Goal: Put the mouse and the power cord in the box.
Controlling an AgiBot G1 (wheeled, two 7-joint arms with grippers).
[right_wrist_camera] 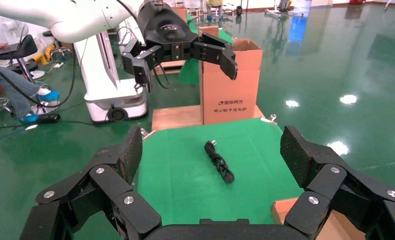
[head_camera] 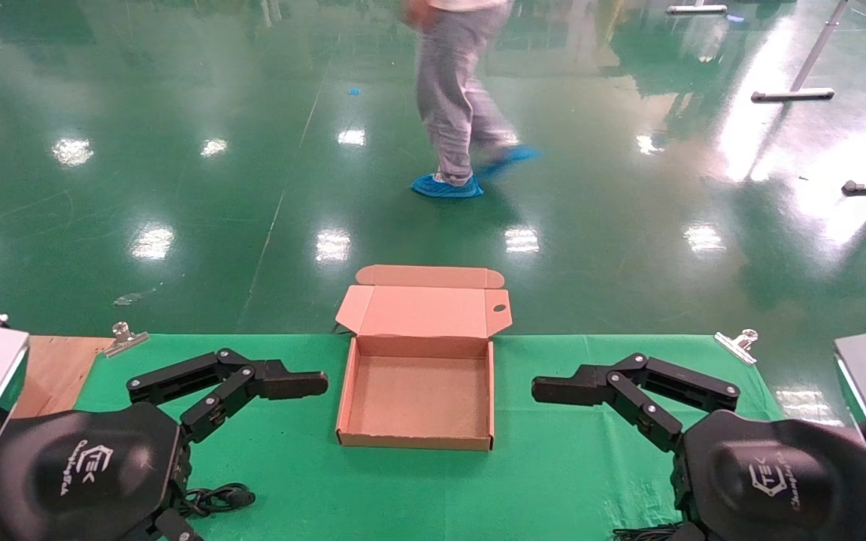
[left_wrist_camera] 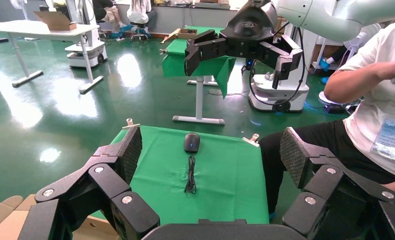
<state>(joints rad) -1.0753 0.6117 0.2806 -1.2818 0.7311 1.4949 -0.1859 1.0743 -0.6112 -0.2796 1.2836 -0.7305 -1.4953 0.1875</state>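
The box is seen lying open in the middle of the green surface, its lid folded back and nothing inside it. To the left of the box the left gripper is held wide apart and empty, and to the right of the box the right gripper is likewise spread wide and empty. The power cord is found left of the box, near the left arm's base, and the mouse right of the box (its thin cable trailing from it). Neither item has been packed. A slip is judged likely if the cord is pinched by one loop, since the bundle could unravel and drape over the box wall; the mouse's cable might similarly be left hanging outside.
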